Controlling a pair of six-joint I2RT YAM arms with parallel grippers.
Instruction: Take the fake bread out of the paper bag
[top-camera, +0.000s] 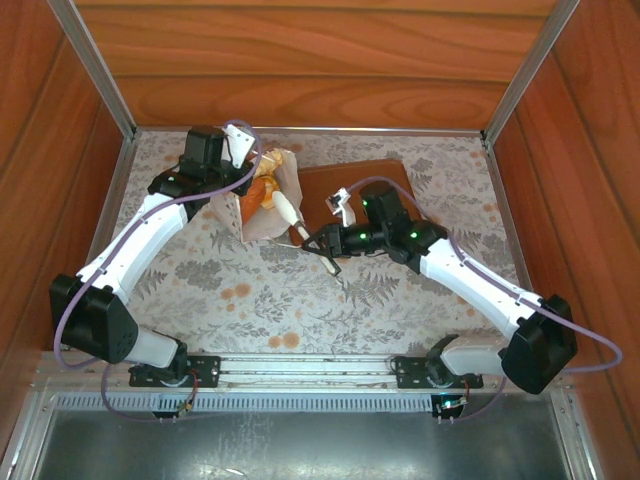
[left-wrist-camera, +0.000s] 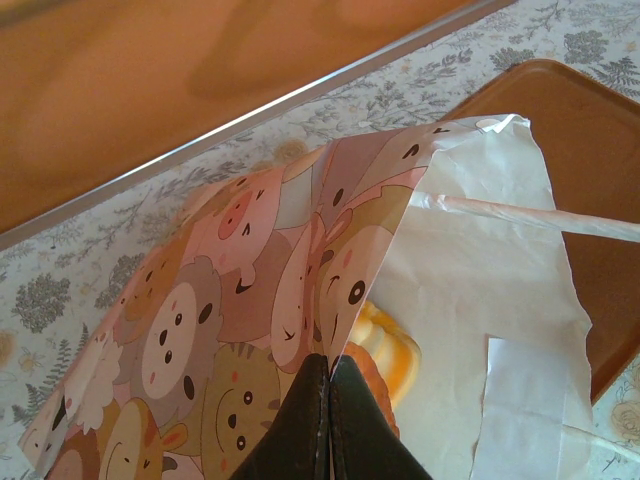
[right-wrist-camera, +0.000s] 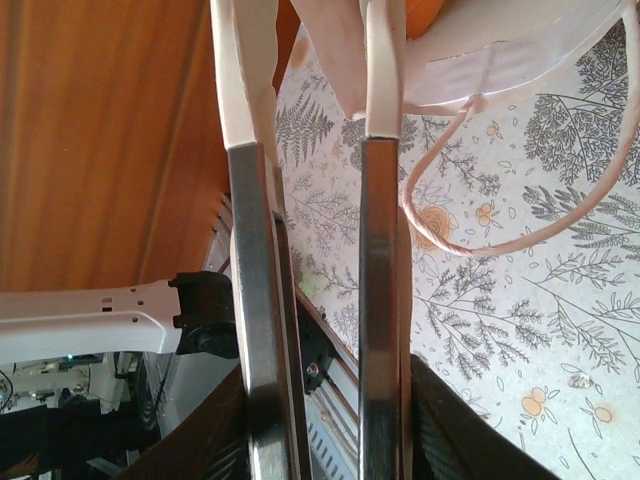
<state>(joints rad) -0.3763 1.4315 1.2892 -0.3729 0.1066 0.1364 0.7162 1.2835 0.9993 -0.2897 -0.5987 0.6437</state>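
While my left fingers (left-wrist-camera: 300, 430) are pinching the paper bag (left-wrist-camera: 480, 290), my parted right fingers (right-wrist-camera: 380, 300) at four o'clock are risking snagging its handle (right-wrist-camera: 412, 205).

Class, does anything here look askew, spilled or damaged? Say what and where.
The paper bag is standing upright at the brown board's edge rather than tipped on its side. The left gripper pinches its rim, and fake bread shows in its gaping mouth.
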